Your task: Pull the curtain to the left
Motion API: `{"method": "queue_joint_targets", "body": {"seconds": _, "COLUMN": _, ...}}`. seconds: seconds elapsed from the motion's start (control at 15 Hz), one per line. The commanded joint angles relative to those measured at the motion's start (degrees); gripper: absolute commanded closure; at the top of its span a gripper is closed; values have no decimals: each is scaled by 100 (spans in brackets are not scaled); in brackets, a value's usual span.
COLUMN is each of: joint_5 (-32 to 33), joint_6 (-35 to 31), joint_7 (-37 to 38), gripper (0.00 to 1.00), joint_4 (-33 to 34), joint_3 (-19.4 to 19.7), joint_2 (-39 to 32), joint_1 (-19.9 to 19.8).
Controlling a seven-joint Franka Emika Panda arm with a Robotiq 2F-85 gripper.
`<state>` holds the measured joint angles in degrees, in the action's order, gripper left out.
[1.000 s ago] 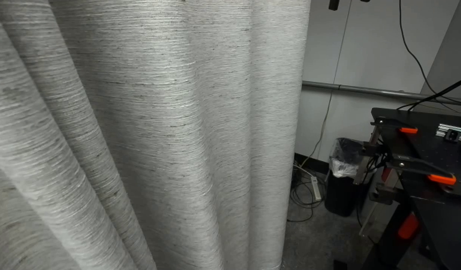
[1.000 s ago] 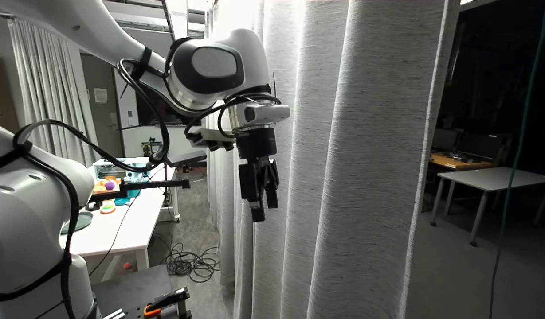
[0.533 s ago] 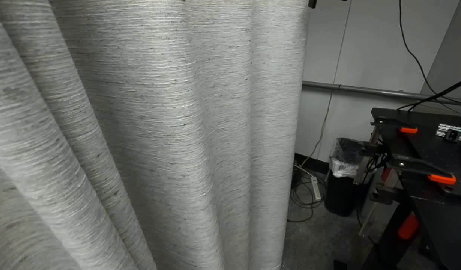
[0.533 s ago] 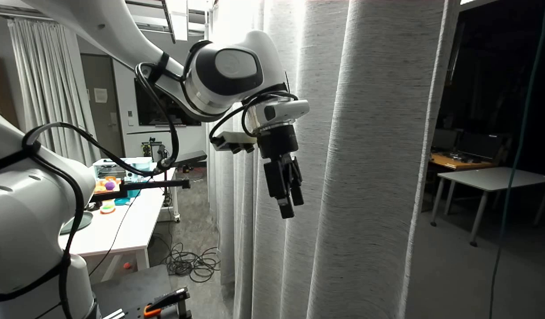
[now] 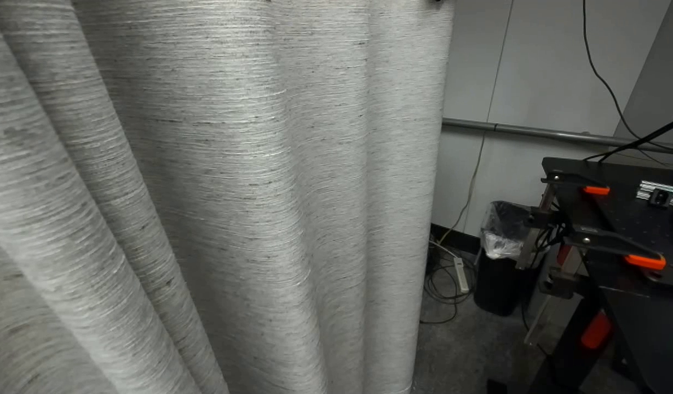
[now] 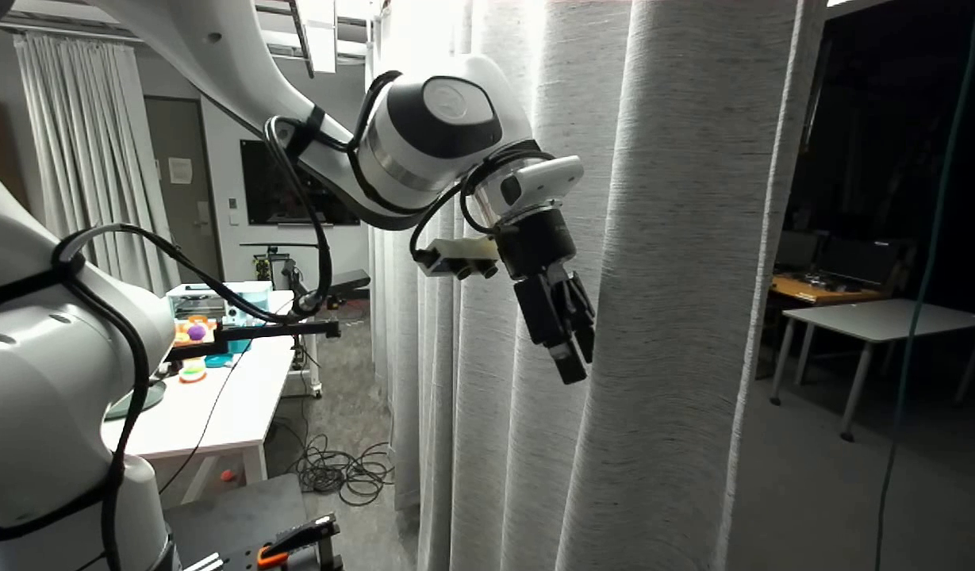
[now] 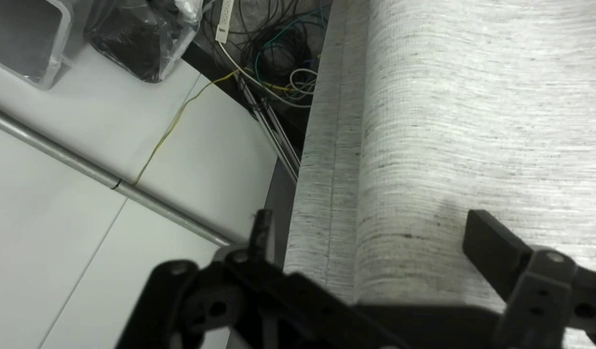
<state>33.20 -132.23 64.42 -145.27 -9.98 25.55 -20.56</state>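
Observation:
The curtain (image 6: 677,317), light grey with deep vertical folds, hangs tall in both exterior views and fills the right of the wrist view. My gripper (image 6: 579,358) stands open and tilted down close against a fold of it. In the wrist view the open gripper (image 7: 370,228) has the curtain's hemmed edge (image 7: 322,203) in the gap between its fingers. The left finger (image 7: 262,232) is just outside that edge, and the right finger (image 7: 494,252) is over the fabric, casting a shadow on it. Whether either finger touches the cloth, I cannot tell.
A black desk (image 5: 643,317) with orange-tipped clamps (image 5: 645,261) stands beside a black bin (image 5: 500,279). Behind are a white wall panel (image 5: 539,71) and a metal pipe (image 5: 544,133). Cables (image 6: 348,472) lie coiled on the floor near a white table (image 6: 241,396).
The arm has moved right in an exterior view, bringing the gripper closer to the curtain and tilting it more. The nearby fold has shifted slightly right. The jaws have stayed open.

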Motion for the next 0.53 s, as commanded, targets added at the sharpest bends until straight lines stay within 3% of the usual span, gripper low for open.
{"method": "queue_joint_targets", "body": {"seconds": 0.0, "joint_5": 794, "joint_6": -243, "joint_7": 679, "gripper": 0, "joint_4": 154, "joint_3": 70, "joint_2": -313, "joint_1": 13}}
{"method": "queue_joint_targets", "body": {"seconds": 0.33, "joint_5": 1898, "joint_6": -27, "joint_7": 1568, "gripper": 0, "joint_4": 366, "joint_3": 109, "joint_2": -633, "joint_1": 246}}
{"method": "queue_joint_targets", "body": {"seconds": 0.47, "joint_5": 2058, "joint_6": 93, "joint_7": 1829, "gripper": 0, "joint_4": 478, "joint_3": 229, "joint_2": -766, "joint_1": 382}}
